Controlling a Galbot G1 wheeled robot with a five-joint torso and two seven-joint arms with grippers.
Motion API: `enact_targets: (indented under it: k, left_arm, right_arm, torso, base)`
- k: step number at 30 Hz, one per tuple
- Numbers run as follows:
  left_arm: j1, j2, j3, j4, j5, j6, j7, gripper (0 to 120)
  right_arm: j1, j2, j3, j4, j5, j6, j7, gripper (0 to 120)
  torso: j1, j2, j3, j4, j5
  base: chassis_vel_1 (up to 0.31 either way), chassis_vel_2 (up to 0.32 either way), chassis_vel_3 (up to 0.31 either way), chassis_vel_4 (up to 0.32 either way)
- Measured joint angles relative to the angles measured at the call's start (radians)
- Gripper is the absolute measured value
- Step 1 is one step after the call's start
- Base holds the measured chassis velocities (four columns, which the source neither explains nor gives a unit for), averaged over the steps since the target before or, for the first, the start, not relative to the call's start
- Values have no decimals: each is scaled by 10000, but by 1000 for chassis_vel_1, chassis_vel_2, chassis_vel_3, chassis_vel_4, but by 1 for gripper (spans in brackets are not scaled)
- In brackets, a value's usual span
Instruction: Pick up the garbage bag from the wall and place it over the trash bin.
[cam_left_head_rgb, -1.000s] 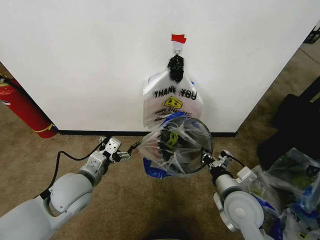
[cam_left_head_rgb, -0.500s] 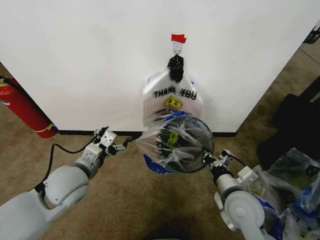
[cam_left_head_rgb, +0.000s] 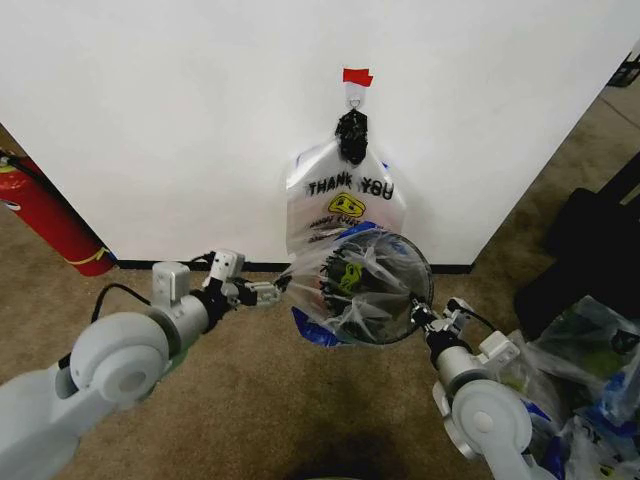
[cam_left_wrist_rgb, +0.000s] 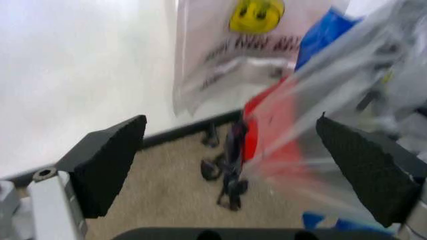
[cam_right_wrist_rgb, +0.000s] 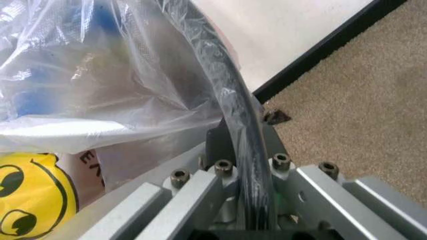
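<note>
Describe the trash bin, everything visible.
The trash bin is small, round, black wire mesh, tipped so its mouth faces the head camera. The translucent garbage bag drapes into and across it. The right gripper clamps its black rim, held off the carpet before the wall; the left gripper, fingers apart, is at the bag's edge.

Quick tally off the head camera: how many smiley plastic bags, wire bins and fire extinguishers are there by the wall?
Smiley plastic bags: 2, the garbage bag at the bin and the THANK YOU bag hanging on the wall
Trash bin: 1
Fire extinguisher: 1
Total: 4
</note>
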Motion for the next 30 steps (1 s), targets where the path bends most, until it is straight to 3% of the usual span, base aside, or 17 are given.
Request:
enact_targets:
  k: [3, 7, 11, 15, 17, 24, 27, 30]
  left_arm:
    - [-113, -166, 198, -646, 198, -156, -324, 99]
    - [-413, -383, 970, -1400, 339, -190, -391, 84]
    - [-869, -458, 1772, -1575, 299, -160, -390, 72]
    - [-1084, -474, 2193, -1597, 282, -132, -357, 58]
    - [-1209, -500, 2385, -1582, 275, -48, -360, 49]
    - [-2107, -989, 3315, -1104, 244, 441, -758, 24]
    - [-3271, -1492, 4421, -589, -698, 576, -1383, 12]
    - [-3924, -2014, 4968, -312, -1764, 697, -2041, 2]
  right_arm:
    - [-15, 18, -113, -6, -409, 83, -32, 0]
    - [3, 79, -213, 24, -686, 126, -18, 0]
    - [-18, 77, -238, 67, -925, 175, 11, 0]
    - [87, 137, -371, -54, -1181, 323, -19, 0]
    - [212, 228, -557, -205, -1299, 378, -62, 0]
    - [379, 445, -870, -402, -1699, 400, -93, 0]
    - [426, 615, -968, -543, -2002, 429, -96, 0]
    - [433, 701, -983, -587, -2122, 444, -96, 0]
  torso:
    - [0, 0, 0, 0, 1]
    - [0, 0, -1, 0, 3]
    - [-1, 1, -1, -1, 2]
    - [0, 1, 0, -6, 0]
    - [0, 0, 0, 6, 3]
    - [0, 0, 0, -1, -1]
    - [0, 0, 1, -1, 2]
    - [1, 0, 0, -6, 2]
  base:
    - [0, 0, 0, 0]
    - [0, 0, 0, 0]
    - [0, 0, 0, 0]
    - [0, 0, 0, 0]
    - [0, 0, 0, 0]
    - [0, 0, 0, 0]
    - [0, 0, 0, 0]
    - [0, 0, 0, 0]
